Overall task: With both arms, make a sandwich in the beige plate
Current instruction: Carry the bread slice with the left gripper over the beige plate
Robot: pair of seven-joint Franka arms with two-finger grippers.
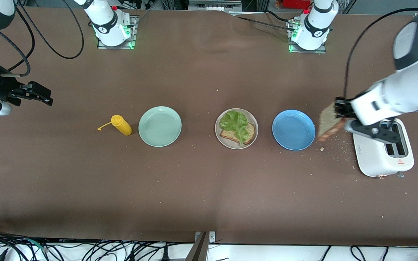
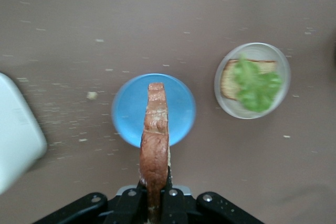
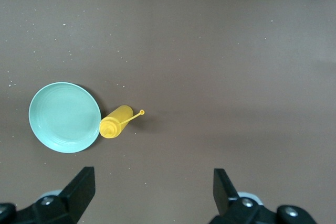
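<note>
The beige plate (image 1: pixel 235 145) sits mid-table with one brown bread slice (image 1: pixel 249 131) on it and a ruffled green lettuce leaf (image 1: pixel 235 123) on top. My left gripper (image 1: pixel 339 111) is shut on a second bread slice (image 1: pixel 328 122), held on edge in the air over the table between the blue plate and the toaster. The left wrist view shows that slice (image 2: pixel 155 140) pinched between the left gripper (image 2: pixel 155 205) jaws, with the beige plate (image 2: pixel 281 61) farther off. My right gripper (image 1: pixel 40 95) waits open and empty over the right arm's end of the table.
A blue plate (image 1: pixel 293 129) lies beside the beige plate toward the left arm's end, then a white toaster (image 1: pixel 383 156) with crumbs around it. A mint-green plate (image 1: pixel 160 126) and a yellow squeeze bottle (image 1: pixel 122 125) lie toward the right arm's end.
</note>
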